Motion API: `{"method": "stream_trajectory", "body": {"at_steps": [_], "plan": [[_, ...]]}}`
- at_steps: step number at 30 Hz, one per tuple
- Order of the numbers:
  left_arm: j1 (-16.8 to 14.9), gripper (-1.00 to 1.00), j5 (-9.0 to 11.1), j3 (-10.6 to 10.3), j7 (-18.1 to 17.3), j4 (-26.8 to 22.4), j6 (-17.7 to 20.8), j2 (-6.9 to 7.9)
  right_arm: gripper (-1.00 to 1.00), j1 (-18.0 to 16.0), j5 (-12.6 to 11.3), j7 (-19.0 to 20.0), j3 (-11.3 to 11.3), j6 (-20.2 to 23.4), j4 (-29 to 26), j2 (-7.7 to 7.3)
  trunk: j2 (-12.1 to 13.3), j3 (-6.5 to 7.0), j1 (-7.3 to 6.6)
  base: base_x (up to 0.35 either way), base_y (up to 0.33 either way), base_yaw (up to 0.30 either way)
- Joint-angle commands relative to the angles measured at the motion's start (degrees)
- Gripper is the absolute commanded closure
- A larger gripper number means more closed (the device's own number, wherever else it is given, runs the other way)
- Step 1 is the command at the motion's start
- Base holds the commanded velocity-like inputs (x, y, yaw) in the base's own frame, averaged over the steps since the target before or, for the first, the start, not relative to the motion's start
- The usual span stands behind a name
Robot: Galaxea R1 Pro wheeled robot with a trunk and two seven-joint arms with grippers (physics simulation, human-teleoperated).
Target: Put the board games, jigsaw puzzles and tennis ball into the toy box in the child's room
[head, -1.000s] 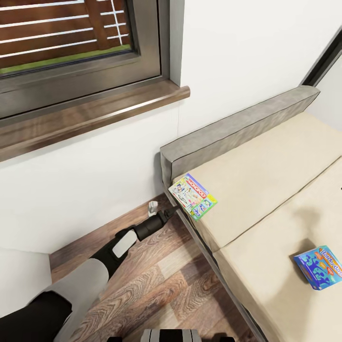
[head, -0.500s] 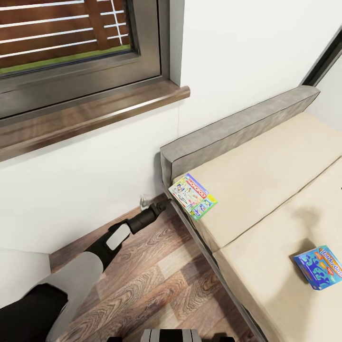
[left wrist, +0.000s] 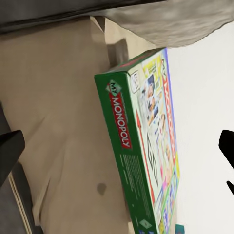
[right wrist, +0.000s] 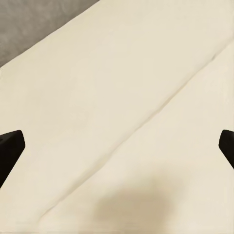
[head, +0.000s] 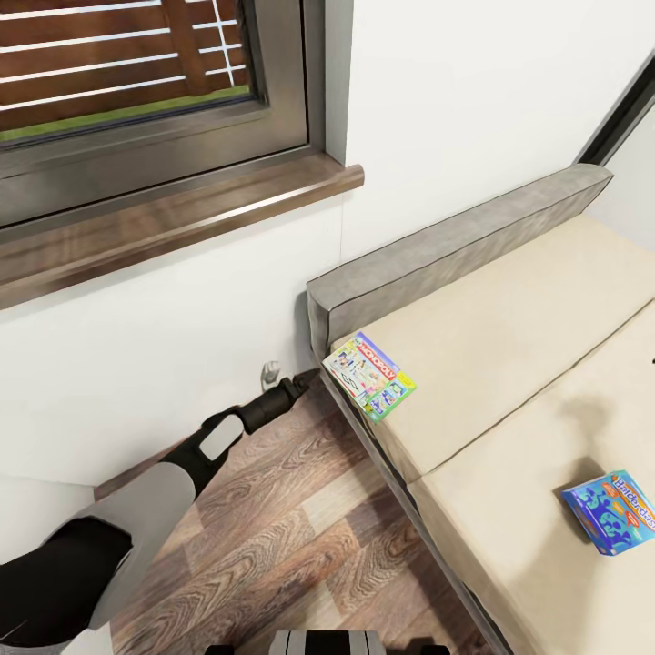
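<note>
Left tool: fingertips spread apart, level with the bed's corner, lined up on the box's edge.
Monopoly box: overhangs the bed corner, giving a graspable edge.
Right tool: spread apart, empty, over the mattress.
Blue game: flat on bed, well apart.

right claw: two dark fingertips at opposite edges of the frame, set wide apart, nothing between them | below: cream bed surface, a shallow seam running diagonally across it | corner: grey padded headboard meeting the cream | soft shadow low on the cream fabric
</note>
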Motion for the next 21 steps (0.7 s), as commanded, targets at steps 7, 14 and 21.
{"method": "stream_trajectory", "body": {"at_steps": [7, 14, 21], "plan": [[-0.70, -1.00, 0.52, -0.21, -0.09, 0.32, 0.49, 0.04, -1.00, 0.95, -0.20, 0.14, -0.13, 0.33, -1.47, 0.26, -0.01, -0.03, 0.00, 0.000, 0.000, 0.000], [-1.14, -1.00, 0.49, -0.22, -0.06, 0.40, 0.46, 0.05, -1.00, 1.24, -0.20, 0.14, -0.15, 0.33, -2.01, 0.58, -0.01, -0.03, 0.00, 0.000, 0.000, 0.000], [-1.43, -1.00, 0.46, -0.23, -0.07, 0.41, 0.46, 0.01, -1.00, 1.29, -0.20, 0.11, -0.16, 0.33, -2.18, 0.71, -0.01, -0.03, 0.00, 0.000, 0.000, -0.057]]}}
